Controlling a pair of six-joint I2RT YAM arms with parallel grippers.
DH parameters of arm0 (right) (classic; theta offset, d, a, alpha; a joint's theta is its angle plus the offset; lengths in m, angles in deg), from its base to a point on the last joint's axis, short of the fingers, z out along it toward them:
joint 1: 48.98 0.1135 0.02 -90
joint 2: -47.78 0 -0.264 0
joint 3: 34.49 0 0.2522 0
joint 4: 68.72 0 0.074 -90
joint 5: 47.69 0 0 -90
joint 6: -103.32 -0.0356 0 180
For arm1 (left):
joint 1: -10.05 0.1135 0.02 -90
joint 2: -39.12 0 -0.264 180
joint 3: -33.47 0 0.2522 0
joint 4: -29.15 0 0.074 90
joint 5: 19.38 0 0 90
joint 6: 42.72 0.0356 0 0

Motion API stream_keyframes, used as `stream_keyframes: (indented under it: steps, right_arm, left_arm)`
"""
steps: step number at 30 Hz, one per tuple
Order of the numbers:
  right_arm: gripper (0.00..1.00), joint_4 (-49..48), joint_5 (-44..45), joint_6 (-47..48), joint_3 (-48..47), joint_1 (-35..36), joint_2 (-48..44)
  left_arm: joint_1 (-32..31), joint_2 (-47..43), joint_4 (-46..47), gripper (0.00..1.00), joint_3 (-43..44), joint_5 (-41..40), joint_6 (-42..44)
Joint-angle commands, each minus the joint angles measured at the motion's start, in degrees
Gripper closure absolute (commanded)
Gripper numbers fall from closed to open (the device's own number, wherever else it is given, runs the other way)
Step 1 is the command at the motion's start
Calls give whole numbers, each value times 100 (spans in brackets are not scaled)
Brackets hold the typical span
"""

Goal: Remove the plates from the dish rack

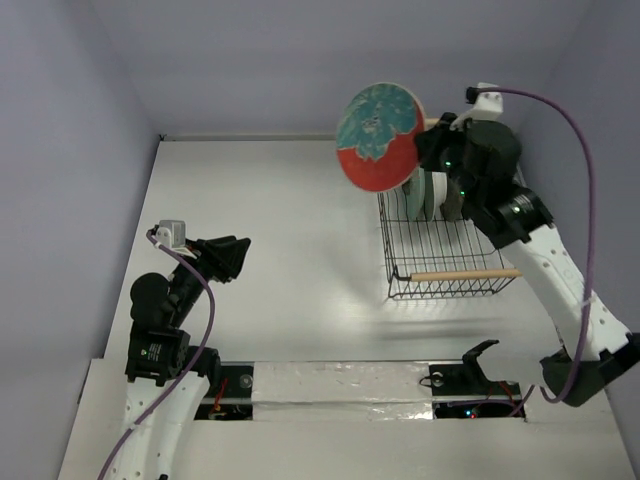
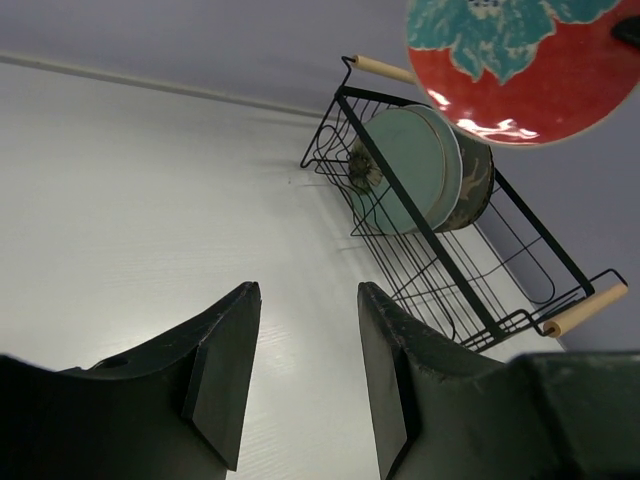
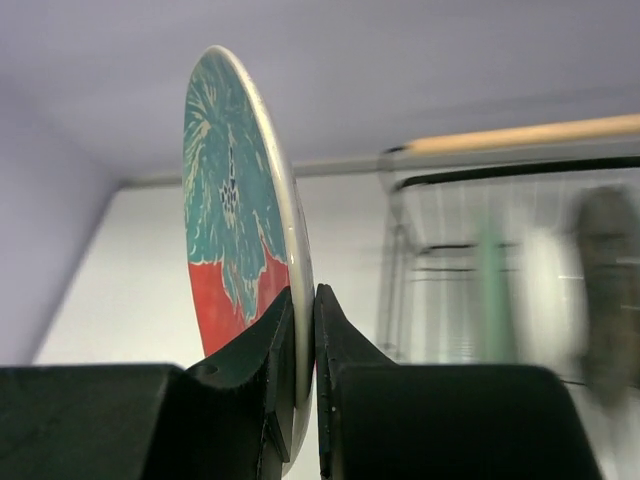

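Holds the red plate (image 1: pixel 378 137) up in the air with the right gripper (image 1: pixel 420 148). Pinches it hard by the rim, one finger on the front and one on the back, closed down to just the plate's own thickness. Has it standing on its edge, with the blue-green flower side turned to the left. Hangs it over the far left corner of the rack (image 1: pixel 440 285), up above the wires and not touching them.

Has the left gripper (image 1: pixel 238 255) open, with a good gap between the fingers and nothing in it. Hovers it over the left part of the table (image 1: pixel 280 200), well apart from the rack, fingers aimed that way.

Sits the rack on the right part of the table, with a wooden handle (image 1: pixel 465 273) at the near end and another at the far end. Stands the other plates (image 1: pixel 430 195) on edge inside it, in the far half, packed close side by side. Shows pale ones and a dark one at the right of the row. Hard to tell how many in all.
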Motion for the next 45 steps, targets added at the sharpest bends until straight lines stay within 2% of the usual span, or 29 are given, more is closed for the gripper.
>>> stream_keyframes:
  steps: [1, 9, 17, 27, 29, 30, 33, 36, 45]
  right_arm:
    - [100, -2017, -1404, -1055, -16, 510, 548]
    - [100, -2810, -1449, -1749, -604, 1469, 2358]
    - [100, -2951, -1608, -2269, -1457, 1787, 4370]
    - [100, -2872, -1502, -2427, -1475, 1787, 5207]
    - [93, -2854, -1502, -2471, -1362, 1787, 5304]
    - [81, -2828, -1510, -2489, -1326, 1787, 5339]
    - [65, -2871, -1467, -2533, -1029, 1787, 5331]
    - [61, -2828, -1458, -2463, -817, 1787, 5296]
    - [59, -2609, -1317, -2208, -429, 1787, 5129]
  left_arm:
    - [56, 4, 139, 59, 86, -47, -17]
    - [56, -347, -19, 60, 130, -512, -35]
    - [56, -295, -45, 60, 139, -601, -52]
    - [56, -233, 7, 60, 113, -522, -52]
    - [56, -233, 7, 60, 113, -522, -52]
    - [56, -242, -1, 60, 104, -530, -52]
    - [56, -242, -1, 60, 104, -539, -70]
    - [56, -225, -1, 60, 113, -548, -70]
    - [109, -260, -10, 60, 121, -566, -70]
